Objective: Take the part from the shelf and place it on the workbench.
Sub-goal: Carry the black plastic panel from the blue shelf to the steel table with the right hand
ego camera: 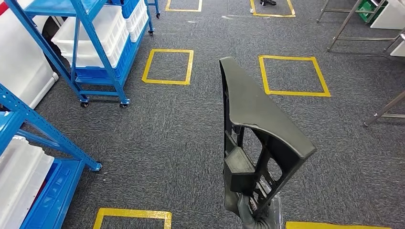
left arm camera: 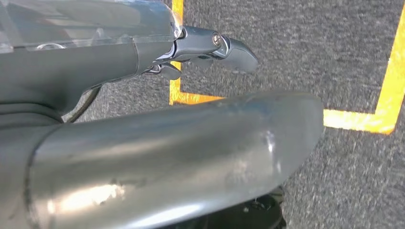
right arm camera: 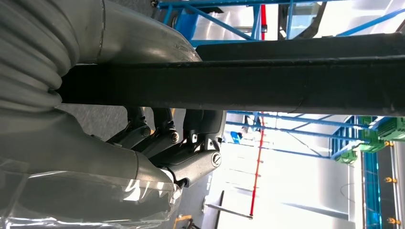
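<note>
The part [ego camera: 260, 119] is a long dark grey plastic piece with a curved top plate and open ribs underneath. It stands upright in the middle of the head view, above the carpet. My right hand [ego camera: 258, 214] grips it at its lower end, at the bottom edge of the picture. In the right wrist view the dark fingers [right arm camera: 162, 138] are curled around the part's black bar [right arm camera: 286, 81]. My left hand [left arm camera: 167, 143] hangs over the carpet with nothing in it, its thumb large in front and a dark finger [left arm camera: 234, 50] stretched out beyond.
A blue wheeled shelf [ego camera: 102, 71] with white crates stands at the far left, and another blue shelf [ego camera: 43, 129] is at the near left. Yellow taped squares [ego camera: 168, 67] [ego camera: 293, 75] mark the grey carpet. Metal table legs [ego camera: 382, 112] stand at the right.
</note>
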Robot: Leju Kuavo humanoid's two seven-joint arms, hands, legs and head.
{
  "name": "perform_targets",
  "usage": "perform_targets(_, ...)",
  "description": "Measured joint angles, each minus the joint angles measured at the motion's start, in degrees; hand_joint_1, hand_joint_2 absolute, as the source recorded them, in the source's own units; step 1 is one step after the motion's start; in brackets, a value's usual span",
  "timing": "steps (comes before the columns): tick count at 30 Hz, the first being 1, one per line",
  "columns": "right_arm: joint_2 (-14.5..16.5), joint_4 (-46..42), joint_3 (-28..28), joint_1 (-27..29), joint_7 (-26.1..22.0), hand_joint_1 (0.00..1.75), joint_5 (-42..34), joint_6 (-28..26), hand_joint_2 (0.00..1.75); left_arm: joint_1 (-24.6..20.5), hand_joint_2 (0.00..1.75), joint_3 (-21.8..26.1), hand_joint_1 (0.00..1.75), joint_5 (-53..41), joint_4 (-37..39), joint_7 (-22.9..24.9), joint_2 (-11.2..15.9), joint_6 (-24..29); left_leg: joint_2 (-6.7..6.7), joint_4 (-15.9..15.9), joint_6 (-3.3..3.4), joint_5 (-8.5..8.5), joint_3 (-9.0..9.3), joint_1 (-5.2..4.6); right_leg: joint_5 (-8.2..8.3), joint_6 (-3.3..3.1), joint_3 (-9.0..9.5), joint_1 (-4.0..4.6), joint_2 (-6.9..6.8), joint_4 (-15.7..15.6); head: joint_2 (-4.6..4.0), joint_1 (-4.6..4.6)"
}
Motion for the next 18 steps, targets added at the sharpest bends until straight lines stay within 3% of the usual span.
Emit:
perform_targets(1, -0.05, -0.03, 0.01, 0.08, 0.00, 1.75, -0.18, 0.01, 1.75, -0.04, 0.00, 0.01, 0.00, 0.01, 0.00, 0.01, -0.04, 0.14, 0.72, -0.34, 0.41, 0.26, 0.13, 0.10, -0.77, 0.22, -0.55, 0.10, -1.29, 1.05, 0.00, 0.12)
perform_targets(3, -0.14, -0.07, 0.02, 0.16, 0.00, 1.75, -0.54, 0.10, 1.75, 0.02, 0.00, 0.01, 0.00, 0.02, 0.00, 0.01, -0.11, 0.36, 2.25, -0.74, 0.91, 0.51, 0.20, 0.07, -3.99, 0.57, -3.14, 0.15, -4.75, 6.40, -0.01, 0.31)
perform_targets(5, -0.18, -0.07, 0.01, 0.30, 0.00, 1.75, -0.89, 0.23, 1.75, 0.20, 0.00, 0.03, 0.00, 0.05, 0.00, 0.02, -0.13, 0.46, 3.94, -0.73, 1.00, 0.43, 0.14, -0.08, -6.84, 0.95, -6.48, -0.14, -6.22, 13.14, -0.01, 0.41)
perform_targets(6, -0.19, -0.08, -0.03, 0.47, 0.00, 1.75, -1.03, 0.26, 1.75, 0.23, 0.00, 0.04, 0.00, 0.07, 0.00, 0.02, -0.15, 0.49, 4.76, -0.71, 0.97, 0.35, 0.16, -0.11, -6.92, 1.08, -7.21, -0.29, -6.52, 14.61, -0.01, 0.40)
perform_targets(7, -0.19, -0.11, -0.10, 0.69, 0.00, 1.75, -1.14, 0.26, 1.75, 0.20, 0.00, 0.04, 0.00, 0.09, 0.00, 0.01, -0.19, 0.53, 5.52, -0.70, 0.89, 0.23, 0.22, -0.12, -5.97, 1.16, -6.85, -0.40, -6.79, 13.99, -0.01, 0.41)
perform_targets(8, -0.18, -0.19, -0.19, 0.93, 0.00, 1.75, -1.20, 0.27, 1.75, 0.16, 0.00, 0.05, 0.00, 0.12, 0.00, -0.01, -0.26, 0.56, 6.20, -0.70, 0.75, 0.08, 0.38, -0.11, -4.18, 1.15, -5.26, -0.47, -7.34, 11.08, -0.01, 0.43)
perform_targets(10, -0.14, -0.52, -0.36, 1.29, 0.00, 1.75, -1.24, 0.28, 1.75, 0.11, 0.00, 0.06, 0.00, 0.12, 0.00, -0.07, -0.40, 0.59, 7.38, -0.62, 0.25, -0.36, 0.85, -0.29, -1.24, 0.78, -1.05, -0.22, -10.11, 3.25, -0.01, 0.40)
perform_targets(12, 0.00, -0.95, -0.50, 1.48, 0.00, 1.75, -1.25, 0.42, 1.75, 0.07, 0.00, 0.07, 0.00, 0.10, 0.00, -0.13, -0.46, 0.66, 8.41, -0.57, -0.39, -0.78, 1.32, -0.54, -0.58, 0.16, 0.90, 0.29, -11.72, -0.54, -0.01, 0.32)
perform_targets(14, 0.28, -1.41, -0.82, 1.84, 0.00, 1.75, -1.33, 0.87, 1.75, -0.08, 0.00, 0.07, 0.00, 0.04, 0.00, -0.28, -0.51, 0.79, 9.53, -0.66, -0.98, -1.09, 1.77, -0.57, -0.62, -0.42, 0.85, 0.53, -10.47, -0.66, 0.00, 0.28)
perform_targets(15, 0.51, -1.72, -1.11, 2.16, 0.00, 1.75, -1.40, 1.33, 1.75, -0.17, 0.00, 0.08, 0.00, 0.01, 0.00, -0.38, -0.55, 0.91, 9.39, -0.43, -1.29, -1.46, 1.90, -0.45, -0.54, -0.72, 0.90, 0.43, -9.79, -0.83, 0.00, 0.27)
perform_targets(17, 1.26, -2.37, -1.90, 2.68, 0.00, 1.75, -1.68, 2.66, 1.75, -0.24, 0.00, 0.09, 0.00, -0.03, 0.00, -0.65, -0.62, 1.19, 6.92, 2.67, -1.73, -3.77, 0.81, -0.17, -0.29, -1.46, 1.07, 0.09, -8.44, -1.18, 0.01, 0.05)
perform_targets(18, 1.64, -2.60, -2.37, 2.82, 0.00, 1.75, -1.86, 3.32, 1.75, -0.18, 0.00, 0.10, 0.00, -0.04, 0.00, -0.73, -0.63, 1.31, 5.10, 6.03, -1.85, -5.67, -0.66, -0.04, -0.22, -1.74, 1.10, 0.03, -7.73, -1.24, 0.00, -0.11)
